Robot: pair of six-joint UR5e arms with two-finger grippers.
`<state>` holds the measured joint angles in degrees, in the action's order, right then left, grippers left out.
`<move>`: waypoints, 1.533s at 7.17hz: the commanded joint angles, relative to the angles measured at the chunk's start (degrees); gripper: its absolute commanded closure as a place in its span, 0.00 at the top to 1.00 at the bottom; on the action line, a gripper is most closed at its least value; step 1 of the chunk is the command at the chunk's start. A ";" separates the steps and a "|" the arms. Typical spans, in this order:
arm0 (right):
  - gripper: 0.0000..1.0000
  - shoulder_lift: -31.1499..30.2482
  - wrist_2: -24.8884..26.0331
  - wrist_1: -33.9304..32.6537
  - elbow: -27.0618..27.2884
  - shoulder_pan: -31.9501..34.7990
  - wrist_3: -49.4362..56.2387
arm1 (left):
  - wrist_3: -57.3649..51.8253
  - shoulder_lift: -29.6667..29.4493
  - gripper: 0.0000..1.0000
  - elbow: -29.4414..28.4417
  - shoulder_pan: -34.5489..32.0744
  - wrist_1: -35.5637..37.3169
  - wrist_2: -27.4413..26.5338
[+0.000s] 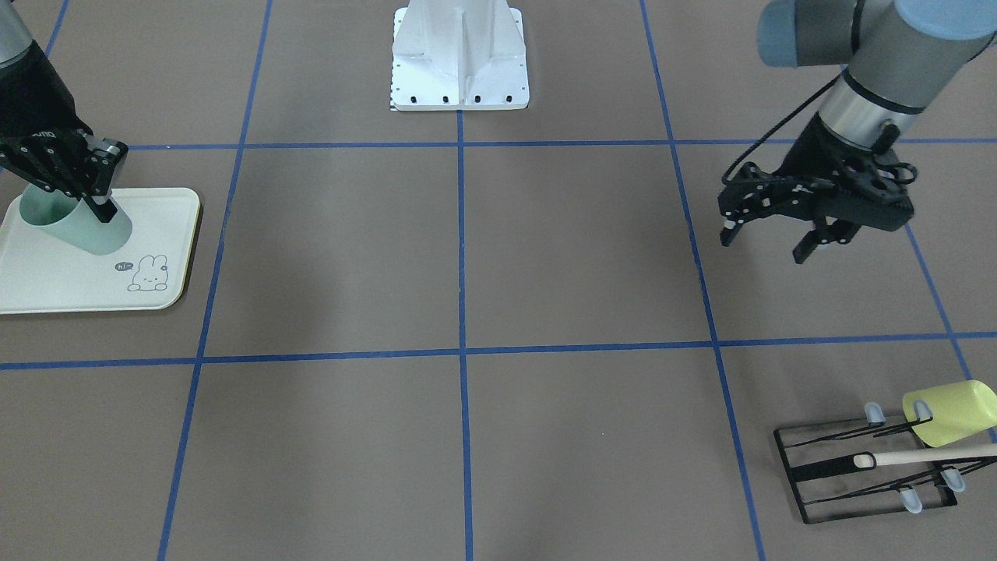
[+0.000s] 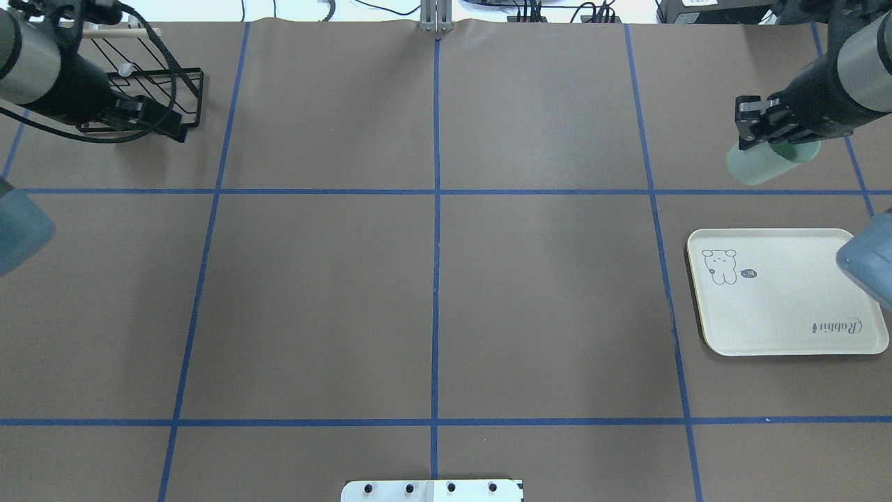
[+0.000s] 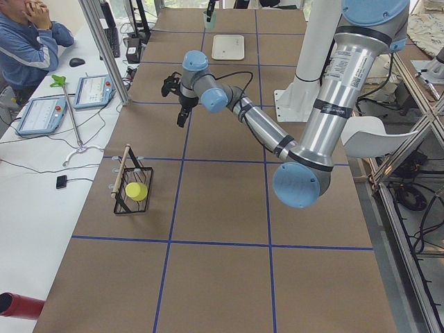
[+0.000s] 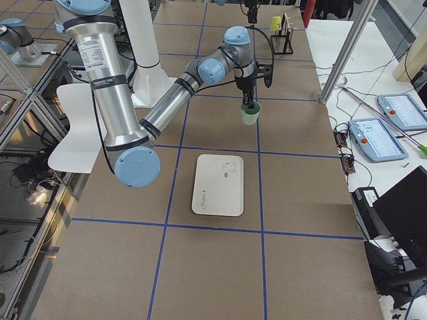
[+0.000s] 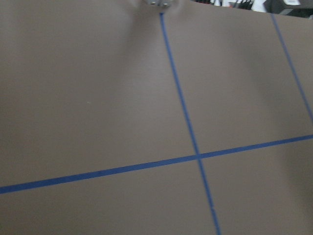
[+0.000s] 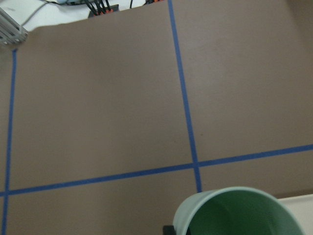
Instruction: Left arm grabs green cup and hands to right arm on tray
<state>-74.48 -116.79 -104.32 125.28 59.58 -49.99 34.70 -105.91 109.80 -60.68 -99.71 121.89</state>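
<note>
The pale mint-green cup [image 1: 89,230] hangs tilted in my right gripper [image 1: 78,206], which is shut on its rim. The front view shows it over the cream tray [image 1: 47,280]. From overhead, the cup [image 2: 759,166] and right gripper [image 2: 756,136] show just beyond the tray's [image 2: 787,314] far edge, lifted off the table. The right wrist view shows the cup's open mouth [image 6: 239,215]. My left gripper [image 1: 767,243] is open and empty, raised above the table on the other side.
A black wire rack [image 1: 864,475] with a yellow-green cup [image 1: 950,411] and a wooden stick [image 1: 927,454] stands at the far corner on the left arm's side. The robot's white base [image 1: 459,58] is at the middle of the table's edge. An operator sits beside the table.
</note>
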 commanded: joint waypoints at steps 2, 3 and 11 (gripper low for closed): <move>0.00 -3.64 -0.63 -5.19 2.33 0.36 10.86 | -25.38 8.08 1.00 -0.99 -9.87 7.10 0.71; 0.00 -4.44 -0.81 -5.19 2.34 0.36 11.74 | -31.30 7.48 1.00 -0.73 -14.16 14.47 1.15; 0.00 -26.07 -1.34 24.83 -1.68 -5.15 6.95 | -35.07 17.03 1.00 -8.64 -27.39 22.33 10.24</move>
<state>-98.91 -118.69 -84.58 125.93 56.77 -39.66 -3.87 -91.31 100.91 -87.88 -73.44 128.00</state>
